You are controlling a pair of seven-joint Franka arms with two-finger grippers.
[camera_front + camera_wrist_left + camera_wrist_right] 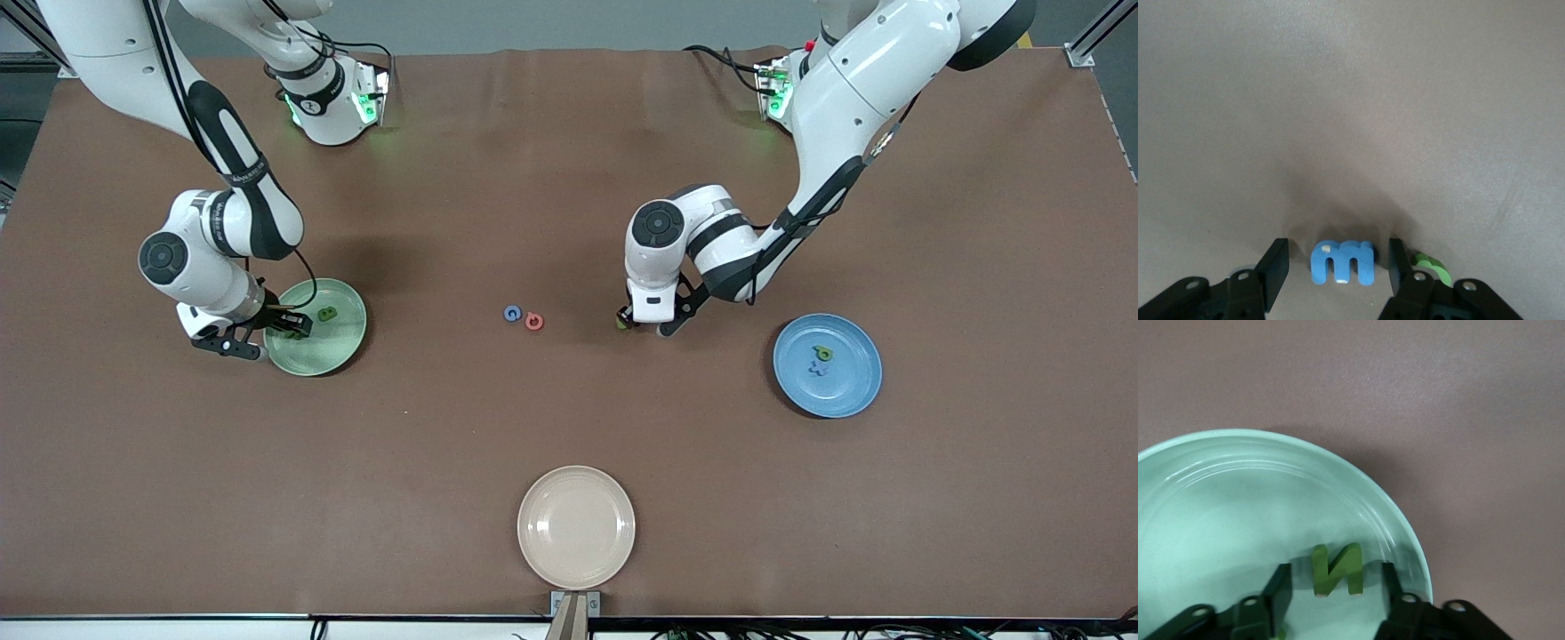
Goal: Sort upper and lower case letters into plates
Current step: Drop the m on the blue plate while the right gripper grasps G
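My left gripper [645,324] is low over the table's middle, open, its jaws on either side of a blue letter "m" [1342,262] that lies on the table, not touching it. A green letter [1432,266] lies just outside one finger and also shows in the front view [622,323]. My right gripper [292,325] is open over the mint green plate [313,357], where a green "N" [1336,569] lies between its fingers [1279,590]. Another green letter [327,313] lies in that plate. The sky blue plate [846,388] holds a green letter [824,353] and a blue one [816,370].
A blue letter [511,313] and a red letter [534,322] lie side by side on the brown table between the two grippers. A cream-beige plate [576,526] sits near the table's edge closest to the front camera.
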